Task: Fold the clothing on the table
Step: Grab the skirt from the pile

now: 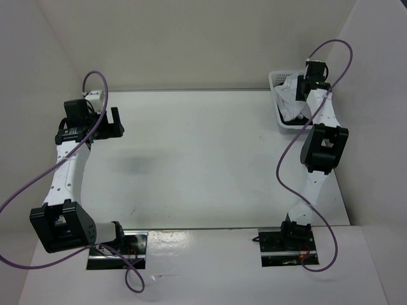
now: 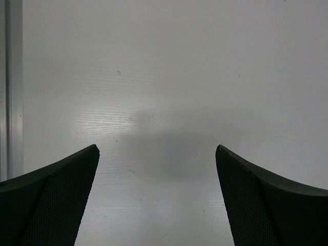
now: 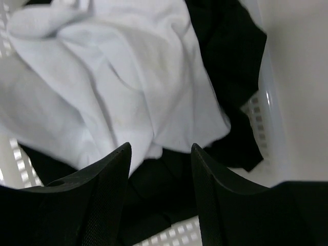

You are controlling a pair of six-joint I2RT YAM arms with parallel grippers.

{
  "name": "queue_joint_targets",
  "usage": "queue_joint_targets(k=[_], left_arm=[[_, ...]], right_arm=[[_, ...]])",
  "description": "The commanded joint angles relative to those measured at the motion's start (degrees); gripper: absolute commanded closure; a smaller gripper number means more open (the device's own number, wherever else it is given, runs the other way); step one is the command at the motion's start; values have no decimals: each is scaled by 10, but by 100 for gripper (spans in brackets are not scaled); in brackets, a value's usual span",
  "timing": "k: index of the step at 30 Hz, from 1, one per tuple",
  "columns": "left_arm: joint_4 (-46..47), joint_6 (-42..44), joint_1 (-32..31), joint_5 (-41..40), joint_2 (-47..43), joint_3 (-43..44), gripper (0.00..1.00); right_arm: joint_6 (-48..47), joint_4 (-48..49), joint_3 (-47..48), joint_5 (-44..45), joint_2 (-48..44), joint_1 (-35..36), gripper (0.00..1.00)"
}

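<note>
Clothing (image 3: pixel 118 77) lies crumpled in the basket (image 3: pixel 269 123) at the far right corner of the table (image 1: pixel 203 159), on top of a black garment (image 3: pixel 225 46). It looks thin, limp and light, so I'd pinch a bunched fold near its lower edge. My right gripper (image 3: pixel 160 195) hangs just above it with its jaws half apart, and I cannot tell whether they catch fabric. The left gripper (image 2: pixel 156 200) gapes wide over the table.

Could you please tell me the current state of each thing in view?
clothing: crumpled, unfolded, in the basket on the black garment.
black garment: bunched in the basket, beneath the clothing.
basket: upright at the table far right corner.
left claw: open, empty, above the table.
right claw: jaws apart over the clothing, nothing clearly gripped.
</note>
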Motion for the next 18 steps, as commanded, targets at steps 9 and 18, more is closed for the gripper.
queue_joint_targets(k=[9, 18], left_arm=[[10, 11, -2, -7, -12, -4, 0], [10, 11, -2, -7, -12, -4, 0]], right_arm=[[-19, -27, 184, 5, 117, 4, 52], [-30, -86, 270, 30, 210, 22, 52]])
